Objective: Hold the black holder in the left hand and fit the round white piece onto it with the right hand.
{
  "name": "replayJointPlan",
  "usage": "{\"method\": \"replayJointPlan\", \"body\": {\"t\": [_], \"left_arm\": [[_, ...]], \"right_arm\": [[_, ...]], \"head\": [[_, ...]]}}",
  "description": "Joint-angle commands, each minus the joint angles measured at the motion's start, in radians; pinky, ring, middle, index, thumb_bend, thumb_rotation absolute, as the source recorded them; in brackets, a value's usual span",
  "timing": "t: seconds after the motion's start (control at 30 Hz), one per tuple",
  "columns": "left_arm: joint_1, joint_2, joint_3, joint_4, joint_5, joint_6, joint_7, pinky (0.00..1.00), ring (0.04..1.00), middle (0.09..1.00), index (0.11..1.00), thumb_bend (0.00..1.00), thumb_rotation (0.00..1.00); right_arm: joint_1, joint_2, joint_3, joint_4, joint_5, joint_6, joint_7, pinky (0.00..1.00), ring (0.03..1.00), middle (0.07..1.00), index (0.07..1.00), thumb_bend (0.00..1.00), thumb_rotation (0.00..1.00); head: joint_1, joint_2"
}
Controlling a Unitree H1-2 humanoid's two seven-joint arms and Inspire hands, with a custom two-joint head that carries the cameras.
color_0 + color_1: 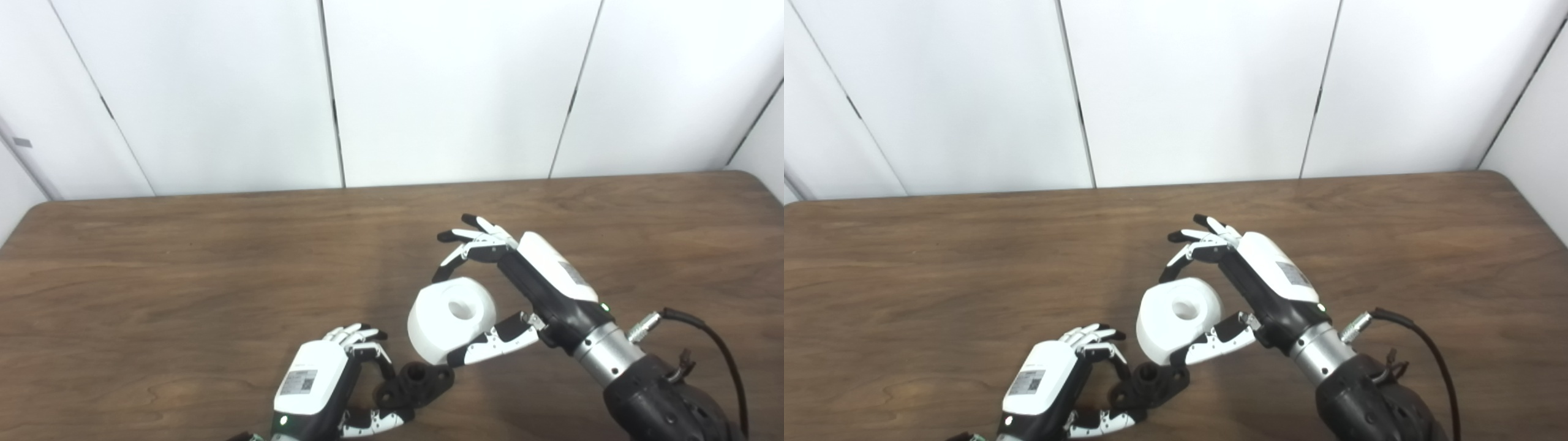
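Note:
The black holder [418,381] is at the table's near edge, gripped at its left end by my left hand [331,383], fingers curled over it and thumb under it. Its round socket faces up and to the right. The round white piece [451,318], a thick roll with a centre hole, is tilted just above and right of the holder. My right hand [520,282] is shut on it, with one finger on its far side and the thumb [490,344] under its near edge; the other fingers are spread above. The piece's lower edge is close to the holder, in the right eye view [1176,318] too.
The brown wooden table [184,275] runs the full width, backed by a white panelled wall. A black cable [716,343] loops off my right forearm at the lower right.

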Motion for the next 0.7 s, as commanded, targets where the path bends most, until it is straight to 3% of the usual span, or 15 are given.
{"method": "replayJointPlan", "body": {"t": [0.0, 0.67], "left_arm": [[0.019, 0.003, -0.024, 0.053, 0.027, 0.021, -0.044, 0.86, 0.871, 0.807, 0.489, 0.52, 0.05], [0.010, -0.008, -0.031, 0.054, 0.028, 0.027, -0.036, 0.87, 0.875, 0.806, 0.488, 0.52, 0.05]], "right_arm": [[-0.036, 0.010, -0.010, -0.036, 0.006, -0.006, -0.004, 1.00, 0.978, 0.852, 0.482, 0.52, 0.14], [-0.006, 0.044, 0.055, 0.074, -0.011, -0.075, -0.027, 1.00, 0.971, 0.841, 0.483, 0.52, 0.14]], "head": [[0.003, 0.002], [0.017, 0.016]]}}
